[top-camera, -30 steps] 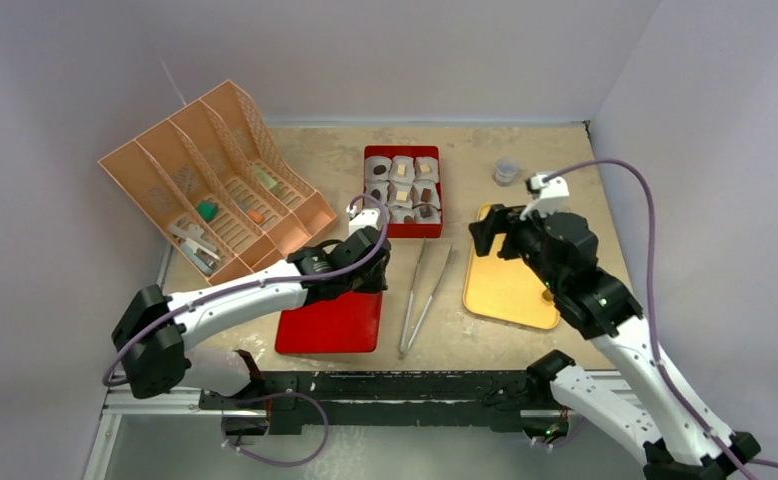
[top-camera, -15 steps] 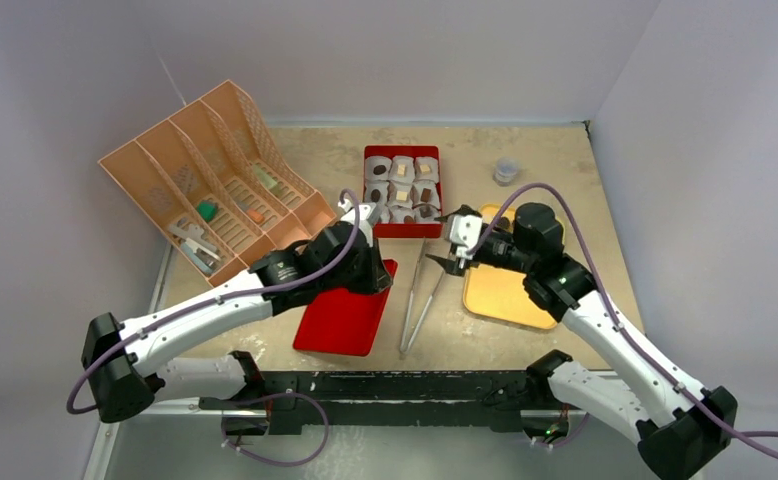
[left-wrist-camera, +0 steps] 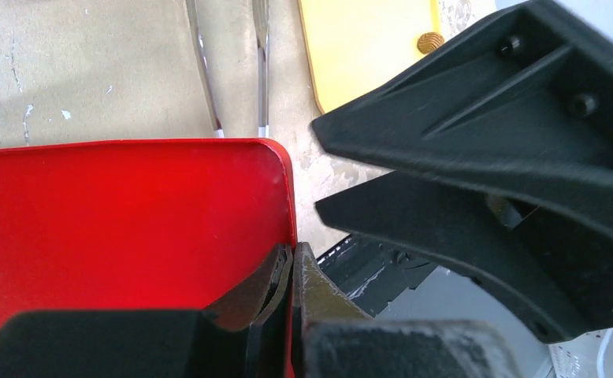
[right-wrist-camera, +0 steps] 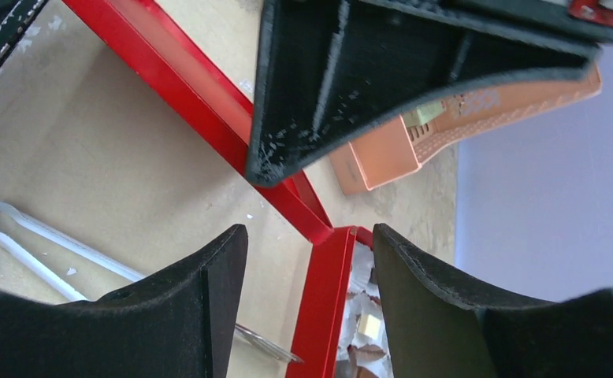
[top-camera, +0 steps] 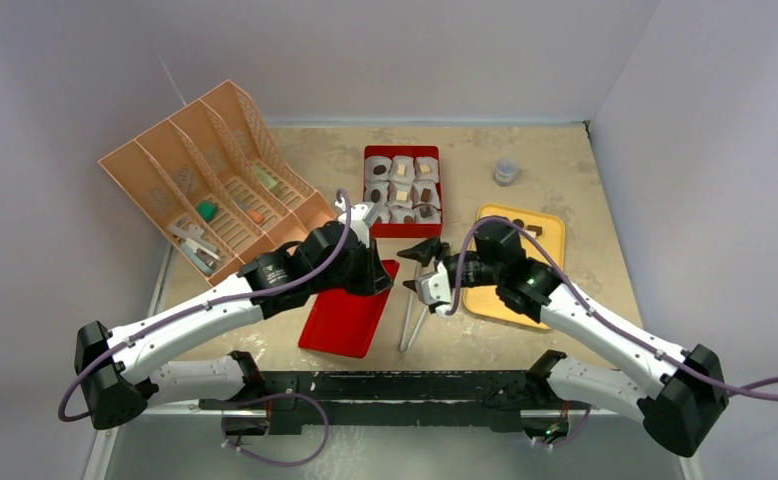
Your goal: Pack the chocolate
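Observation:
The chocolate [top-camera: 402,187] sits in white paper cups inside an open red box [top-camera: 441,196] at the table's middle back; a tan cube [right-wrist-camera: 370,325] of it shows in the right wrist view. Several pieces, dark brown ones and a whitish one, lie on the yellow tray [left-wrist-camera: 366,47]. My left gripper [top-camera: 372,272] is shut on the right edge of the red lid [top-camera: 343,312], which it holds tilted off the table. My right gripper [top-camera: 417,270] hangs open just right of that lid edge, holding nothing. Past its fingers [right-wrist-camera: 209,299] stand the box's near wall [right-wrist-camera: 328,299] and the lid's rim [right-wrist-camera: 201,102].
Metal tongs [top-camera: 417,300] lie between the lid and the yellow tray [top-camera: 545,225]. An orange file organizer [top-camera: 210,175] with small items stands at the back left. A small grey jar [top-camera: 506,171] stands at the back right.
My right arm swung left from above the yellow tray to beside the lid, its jaws narrowing. My left arm raised and tilted the lid, carrying it slightly right.

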`<state>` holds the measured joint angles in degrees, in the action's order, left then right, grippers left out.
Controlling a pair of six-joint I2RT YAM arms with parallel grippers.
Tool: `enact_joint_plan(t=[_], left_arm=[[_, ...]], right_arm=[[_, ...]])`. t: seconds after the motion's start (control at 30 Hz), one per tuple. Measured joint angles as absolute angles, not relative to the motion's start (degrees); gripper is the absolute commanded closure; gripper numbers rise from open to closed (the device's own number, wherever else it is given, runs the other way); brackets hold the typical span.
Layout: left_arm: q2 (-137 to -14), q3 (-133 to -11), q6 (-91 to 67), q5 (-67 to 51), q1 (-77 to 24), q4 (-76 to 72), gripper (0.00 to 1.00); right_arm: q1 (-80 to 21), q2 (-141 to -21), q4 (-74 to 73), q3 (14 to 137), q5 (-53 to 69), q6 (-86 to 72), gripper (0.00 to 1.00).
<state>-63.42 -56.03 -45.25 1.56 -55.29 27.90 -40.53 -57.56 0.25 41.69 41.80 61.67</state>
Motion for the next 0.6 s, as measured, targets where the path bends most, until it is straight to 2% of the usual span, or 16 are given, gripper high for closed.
enact_joint_plan(t=[0.13, 0.23, 0.33, 0.5, 0.53, 0.6], left_arm=[[-63.4, -56.0, -45.2, 0.5, -55.3, 27.8, 1.0], [-63.4, -56.0, -45.2, -0.6, -55.3, 27.5, 1.0], [-63.4, -56.0, -45.2, -1.5, -55.3, 27.3, 1.0], [-63.3, -56.0, -45.1, -1.8, -55.3, 27.3, 1.0], [-63.1, -56.0, -44.9, -1.7, -55.2, 27.3, 0.98], [-62.4, -56.0, -44.7, -0.7, -55.2, 27.5, 0.88]], right_arm=[[-44.2, -60.8, -1.1, 43.3, 38.2, 66.3, 0.38], [-46.7, -63.5, -1.7, 44.5, 35.2, 69.2, 0.43], [-48.7, -66.1, -2.4, 45.7, 32.5, 71.4, 0.54], [-49.8, -67.6, -2.8, 46.0, 30.3, 73.5, 0.79], [-49.8, -67.6, -3.1, 46.0, 29.9, 73.7, 0.82], [-49.8, -67.6, -3.7, 46.0, 29.6, 73.5, 0.96]])
